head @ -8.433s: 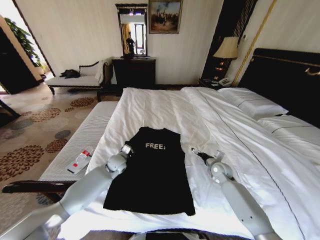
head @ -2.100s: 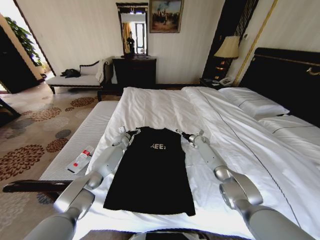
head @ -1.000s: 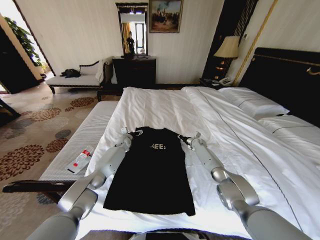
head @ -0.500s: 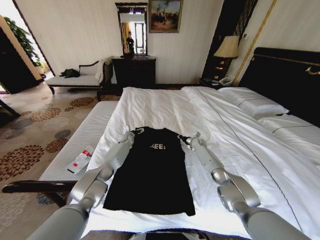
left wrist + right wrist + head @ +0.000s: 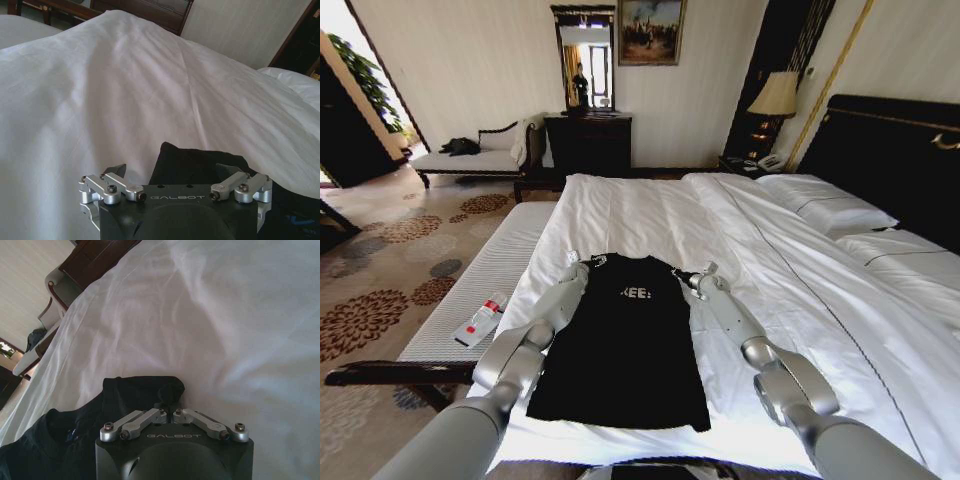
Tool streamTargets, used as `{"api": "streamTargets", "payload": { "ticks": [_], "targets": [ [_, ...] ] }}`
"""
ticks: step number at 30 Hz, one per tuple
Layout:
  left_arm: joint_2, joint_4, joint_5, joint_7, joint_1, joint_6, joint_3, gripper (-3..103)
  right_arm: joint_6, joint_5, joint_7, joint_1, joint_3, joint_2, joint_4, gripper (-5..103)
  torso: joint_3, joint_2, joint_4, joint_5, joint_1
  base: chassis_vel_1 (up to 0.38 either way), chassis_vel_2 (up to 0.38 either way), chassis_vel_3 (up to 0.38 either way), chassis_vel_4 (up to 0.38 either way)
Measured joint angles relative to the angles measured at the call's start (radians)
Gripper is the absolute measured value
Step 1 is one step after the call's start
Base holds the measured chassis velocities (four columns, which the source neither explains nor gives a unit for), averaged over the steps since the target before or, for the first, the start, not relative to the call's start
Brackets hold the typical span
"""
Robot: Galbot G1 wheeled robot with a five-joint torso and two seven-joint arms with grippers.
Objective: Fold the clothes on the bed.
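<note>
Head view: a striped bench (image 5: 470, 290) with a small bottle (image 5: 480, 318) on it stands beside the bed (image 5: 650, 215) on my left. My left hand (image 5: 582, 263) reaches to the far left corner of the black T-shirt (image 5: 625, 345), which lies flat on the white duvet near the foot of the bed, chest lettering up. From the left wrist, that hand's fingers (image 5: 116, 172) are spread wide, with a bunched edge of the shirt (image 5: 197, 162) between them. My right hand (image 5: 690, 277) sits at the far right corner; from the right wrist its fingers (image 5: 165, 412) are pressed together, pinching a fold of the shirt's shoulder (image 5: 145, 390)
</note>
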Motion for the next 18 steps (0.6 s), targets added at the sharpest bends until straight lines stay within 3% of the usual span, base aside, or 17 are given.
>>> {"api": "streamTargets", "payload": {
  "ticks": [2,7,9,10,11,16,18],
  "targets": [
    [0.000,0.006,-0.002,0.000,0.000,0.000,-0.003,103,0.000,0.000,0.001,0.002,-0.001,0.000,0.000,1,0.000,0.000,-0.0001,0.0000,0.000,0.000,0.000,0.000,0.000],
    [0.001,0.024,0.009,0.011,0.000,-0.020,-0.004,91,0.000,-0.001,0.002,0.004,-0.005,0.004,0.001,1,0.000,0.000,-0.0002,0.0001,0.000,0.000,0.000,0.000,0.000],
    [0.002,0.029,0.013,0.017,0.001,-0.031,-0.004,81,0.000,-0.002,0.003,0.003,-0.007,0.006,0.001,1,0.000,0.000,0.0000,0.0000,0.000,0.000,0.000,0.000,0.000],
    [0.002,0.030,0.013,0.019,0.002,-0.034,-0.005,81,0.000,-0.003,0.003,0.001,-0.007,0.006,0.002,1,0.000,0.000,0.0000,0.0000,0.000,0.000,0.000,0.000,0.000],
    [0.002,0.031,0.013,0.025,0.003,-0.043,-0.005,70,0.000,-0.005,0.003,-0.003,-0.009,0.005,0.003,1,0.000,0.000,0.0000,0.0001,0.000,0.000,0.000,0.000,0.000],
    [0.000,0.031,0.013,0.027,0.005,-0.046,-0.003,58,0.000,-0.006,0.003,-0.006,-0.008,0.005,0.003,1,0.000,0.000,-0.0002,0.0001,0.000,0.000,0.000,0.000,0.000],
    [-0.002,0.031,0.014,0.027,0.006,-0.047,-0.001,47,0.000,-0.006,0.003,-0.007,-0.007,0.005,0.003,1,0.000,0.000,-0.0002,0.0001,0.000,0.000,0.000,0.000,0.000]
  ]
}}
